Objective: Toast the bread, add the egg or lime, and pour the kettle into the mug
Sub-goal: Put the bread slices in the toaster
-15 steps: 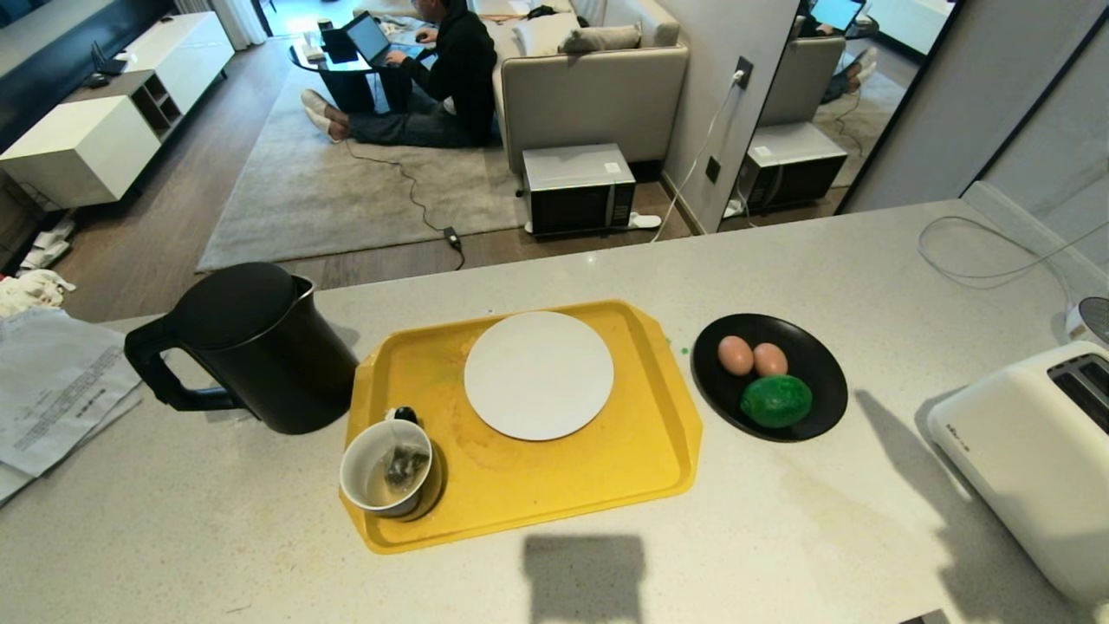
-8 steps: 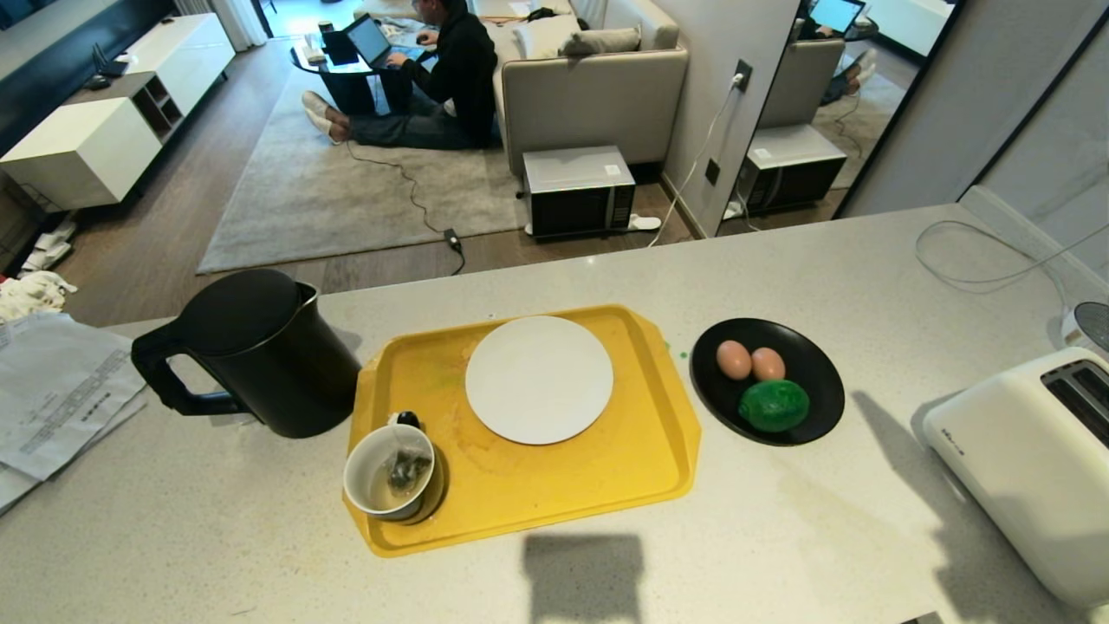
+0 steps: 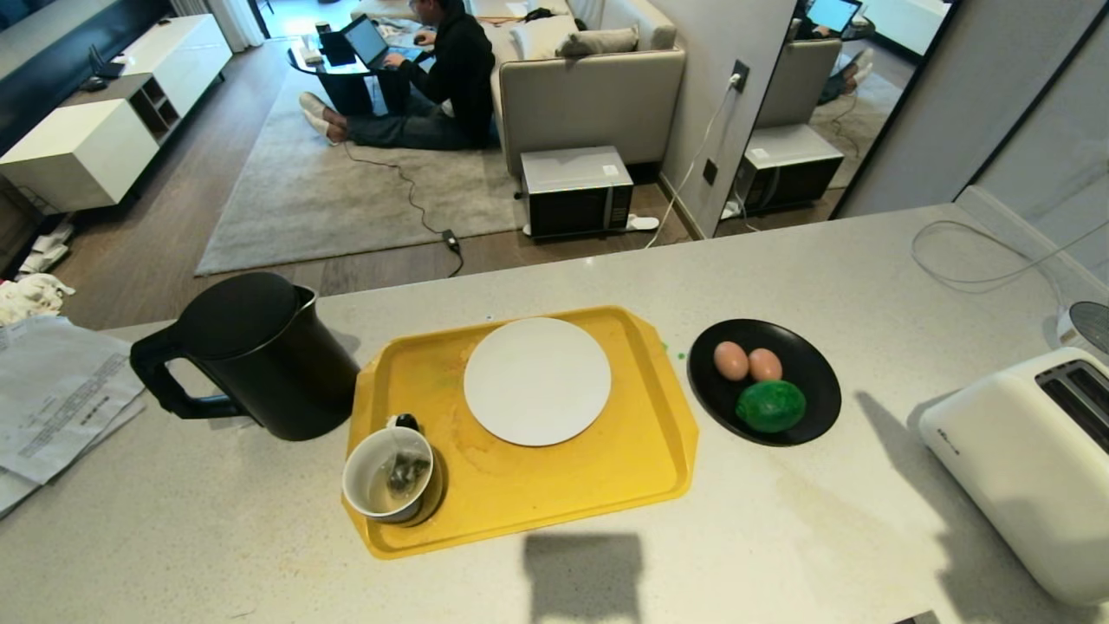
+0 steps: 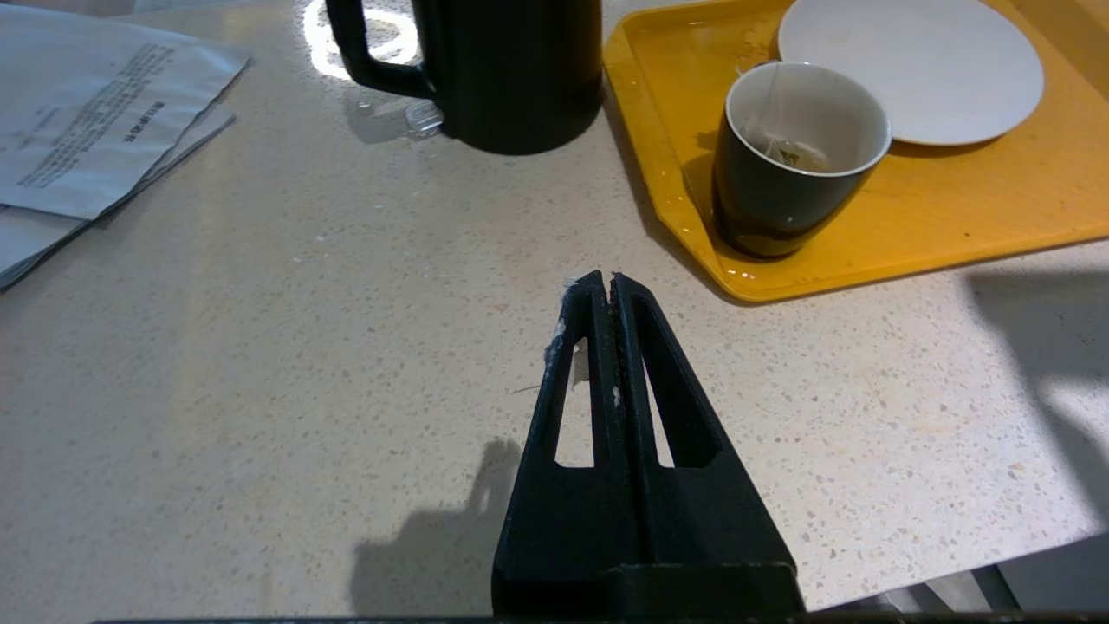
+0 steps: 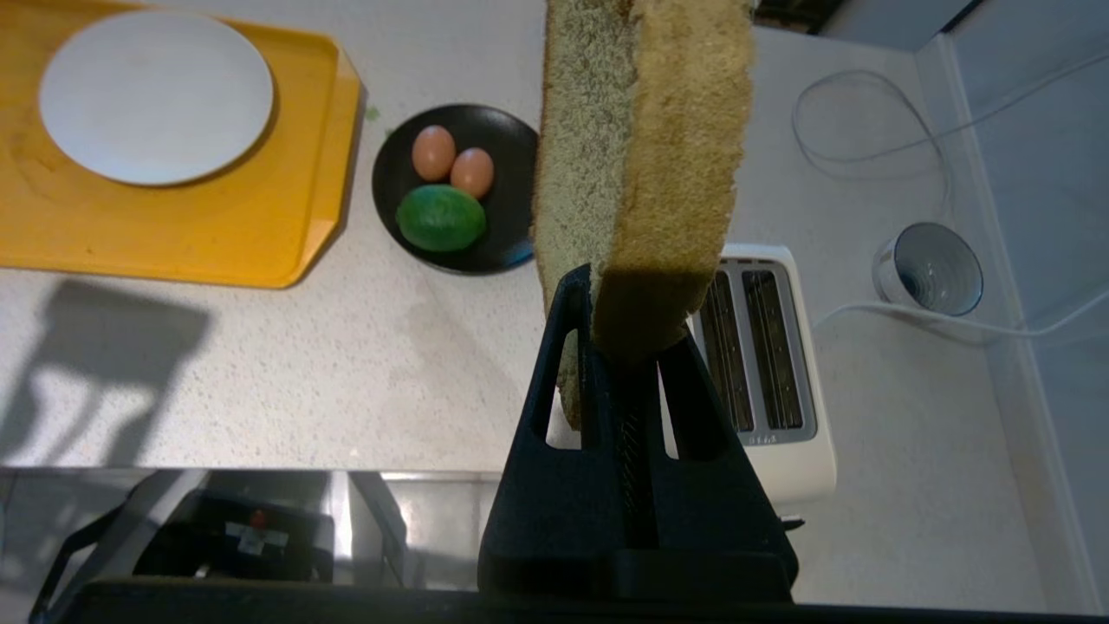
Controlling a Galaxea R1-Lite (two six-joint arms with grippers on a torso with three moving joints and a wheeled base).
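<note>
So the right gripper (image 5: 625,347) has the bread (image 5: 641,165) pinched by one edge, the slice standing up out of the closed fingers, high up but still short of the white toaster (image 5: 762,381) at the right end of the counter. The slots are empty. The bread looks thick, spongy and light, so my guess is it'll squash before it slips. A grip low on the crust edge seems right, since that's the firmer bit and leaves most of the slice free to drop into a slot.

The left gripper (image 4: 605,290) is clenched on nothing, hovering over bare counter near the yellow tray (image 3: 658,468).

Everything else is waiting: the black kettle (image 3: 260,355) is just left of the tray, and the mug (image 3: 387,475) with a teabag sits in the tray's near left corner beside the white plate (image 3: 537,381). Two eggs (image 3: 730,360) and the lime (image 3: 770,406) share a black dish (image 3: 814,381) right of the tray. Eggs are fragile and smooth; the lime's bumpy skin should grip easier.
</note>
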